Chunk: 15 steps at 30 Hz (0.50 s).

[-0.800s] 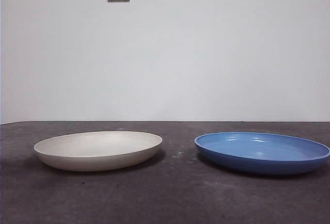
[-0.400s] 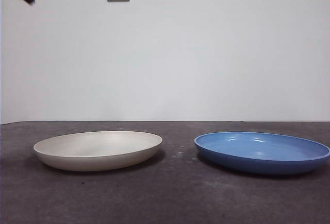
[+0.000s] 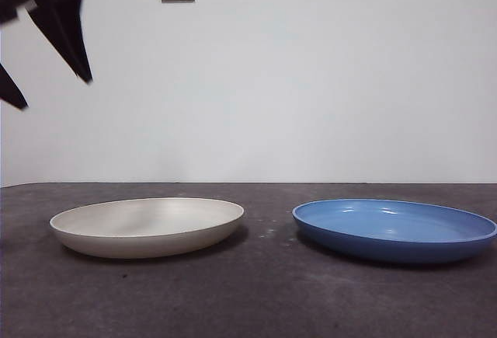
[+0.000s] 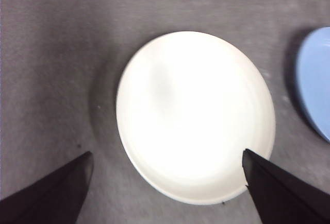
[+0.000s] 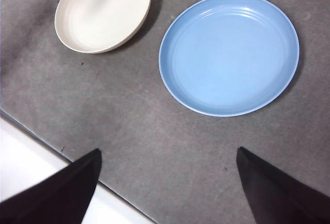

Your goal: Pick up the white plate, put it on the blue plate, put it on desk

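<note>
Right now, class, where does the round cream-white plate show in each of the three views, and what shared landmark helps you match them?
Front view: round cream-white plate lies left of centre on the desk.
Left wrist view: it fills the middle.
Right wrist view: it sits far from the camera.
Shared landmark: the glossy blue plate beside it.

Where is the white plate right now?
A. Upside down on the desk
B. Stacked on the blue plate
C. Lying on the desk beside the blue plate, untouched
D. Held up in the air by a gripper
C: the white plate lies rim-up on the desk, apart from the blue plate, while the left gripper hangs open above it, touching nothing.
</note>
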Tool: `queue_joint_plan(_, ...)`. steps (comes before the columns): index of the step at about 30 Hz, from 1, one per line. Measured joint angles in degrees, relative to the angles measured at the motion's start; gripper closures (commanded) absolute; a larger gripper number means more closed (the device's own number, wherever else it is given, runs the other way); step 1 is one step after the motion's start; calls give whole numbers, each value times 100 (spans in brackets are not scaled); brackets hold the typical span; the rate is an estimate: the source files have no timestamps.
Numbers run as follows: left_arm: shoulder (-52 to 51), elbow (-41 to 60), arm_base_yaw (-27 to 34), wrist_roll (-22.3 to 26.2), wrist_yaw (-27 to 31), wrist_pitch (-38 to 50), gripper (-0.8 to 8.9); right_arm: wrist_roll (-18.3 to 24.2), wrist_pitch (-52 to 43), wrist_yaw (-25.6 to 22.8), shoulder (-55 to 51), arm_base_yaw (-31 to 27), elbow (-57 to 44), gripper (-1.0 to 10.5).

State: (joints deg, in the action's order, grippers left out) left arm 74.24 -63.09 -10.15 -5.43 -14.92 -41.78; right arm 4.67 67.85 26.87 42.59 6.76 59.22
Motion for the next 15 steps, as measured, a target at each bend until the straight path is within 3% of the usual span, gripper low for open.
queue_joint_plan(15,1762,-138,0,42,48,713,350,0,0,0,0,0,0,526)
